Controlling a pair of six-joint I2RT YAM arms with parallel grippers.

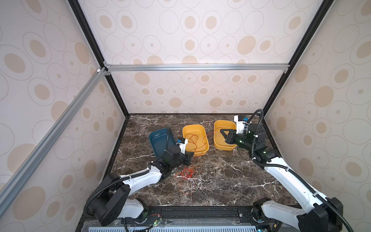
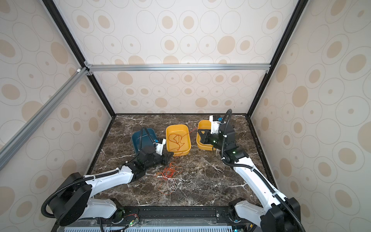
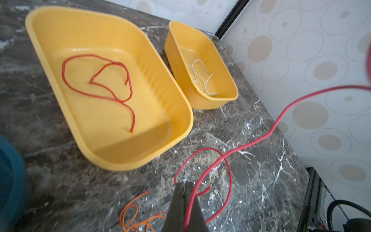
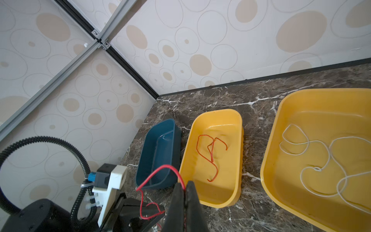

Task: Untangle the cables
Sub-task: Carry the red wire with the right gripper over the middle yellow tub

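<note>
One red cable (image 3: pixel 281 118) stretches in the air between my two grippers. My left gripper (image 3: pixel 185 183) is shut, and that cable runs along its finger into the seam. It hovers by the front of the middle yellow tray (image 1: pixel 192 125), above a tangle of orange cables (image 1: pixel 187 172) and a white cable (image 1: pixel 191 184) on the table. My right gripper (image 4: pixel 185 183) is shut on the same red cable (image 4: pixel 160 168) over the right yellow tray (image 1: pixel 220 147). Another red cable (image 3: pixel 100 84) lies in the middle tray. A white cable (image 4: pixel 321 164) lies in the right tray.
A dark blue tray (image 1: pixel 158 140) stands left of the middle yellow tray, partly behind my left arm. The three trays sit in a row toward the back of the dark marble table (image 1: pixel 230 180). Patterned walls enclose the left, right and back.
</note>
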